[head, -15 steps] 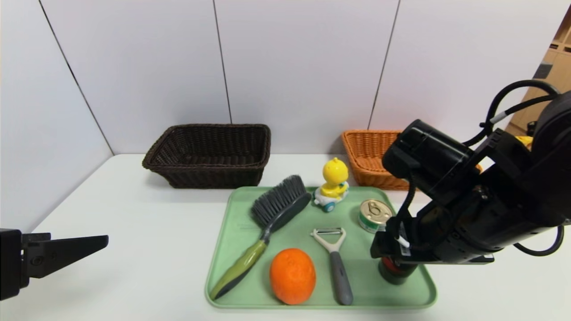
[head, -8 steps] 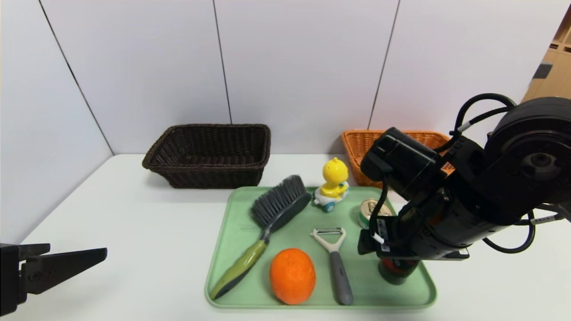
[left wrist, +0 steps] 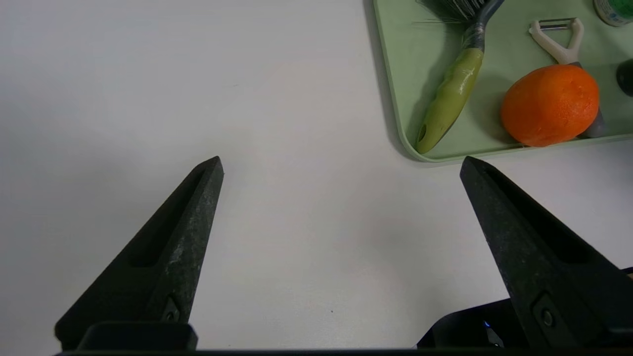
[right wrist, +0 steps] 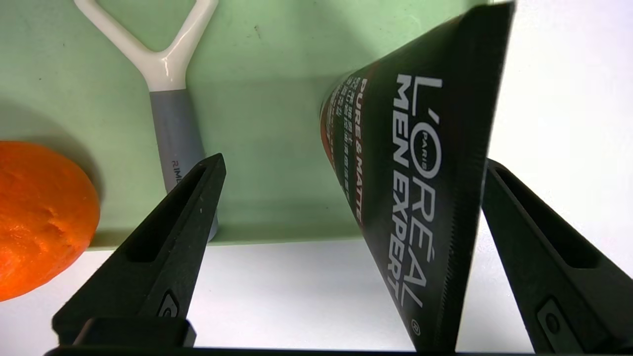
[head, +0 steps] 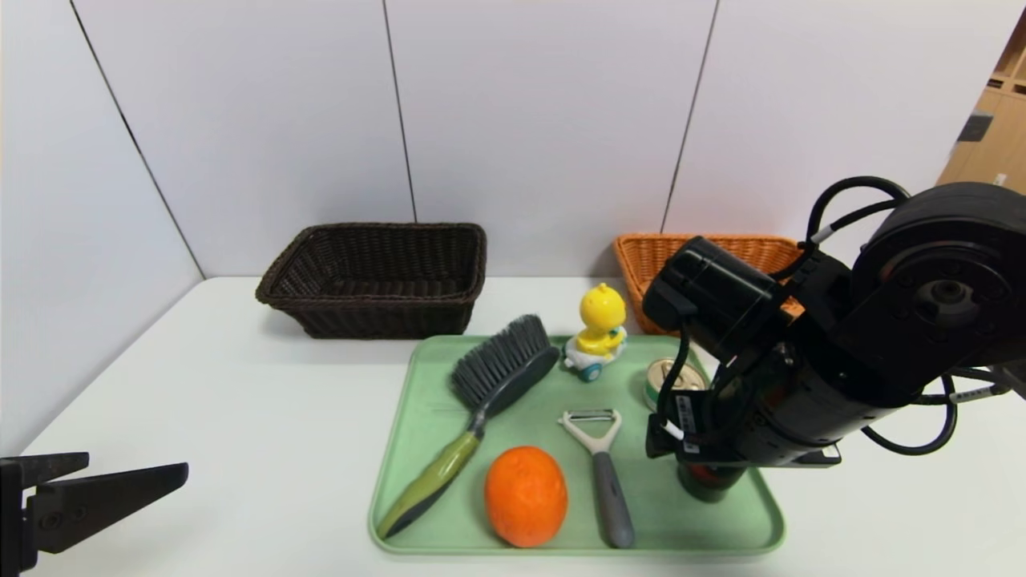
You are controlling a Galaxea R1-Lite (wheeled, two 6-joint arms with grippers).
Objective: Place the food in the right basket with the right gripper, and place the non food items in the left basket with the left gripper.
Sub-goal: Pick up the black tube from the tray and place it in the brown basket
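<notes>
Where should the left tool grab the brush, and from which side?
Probably the green handle of the brush, from above with the fingers across its width. It lies flat, slim and clear of the orange, pointing toward the open left tool; the bristle head is bulkier.

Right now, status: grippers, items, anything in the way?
Left gripper open, parked off-tray. Right gripper open, straddling upright L'Oreal tube, no grip. Both baskets show nothing inside. Right gripper partly blocks can.

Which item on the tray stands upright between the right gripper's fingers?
The black L'Oreal tube, standing on its cap; the peeler and orange lie outside them.
</notes>
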